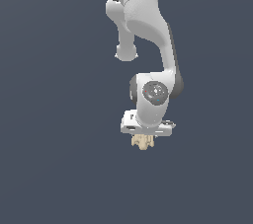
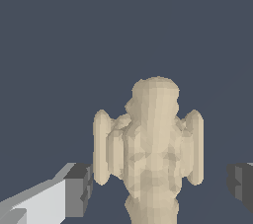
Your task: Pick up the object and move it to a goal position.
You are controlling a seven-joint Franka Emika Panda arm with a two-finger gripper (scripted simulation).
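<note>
My pincer [image 1: 143, 138] hangs over the beige toy [image 2: 150, 149], fingers [image 2: 79, 191] spread wide on either side, not touching it.

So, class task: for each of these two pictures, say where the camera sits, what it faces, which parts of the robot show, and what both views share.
Exterior view: off the arm, facing the white arm hanging from the frame's top; the gripper is directly over the beige object.
Wrist view: on the wrist, looking past the dark fingertips at the object between them, fingers apart from it.
Shared: the object, the gripper and the plain dark grey background.
</note>
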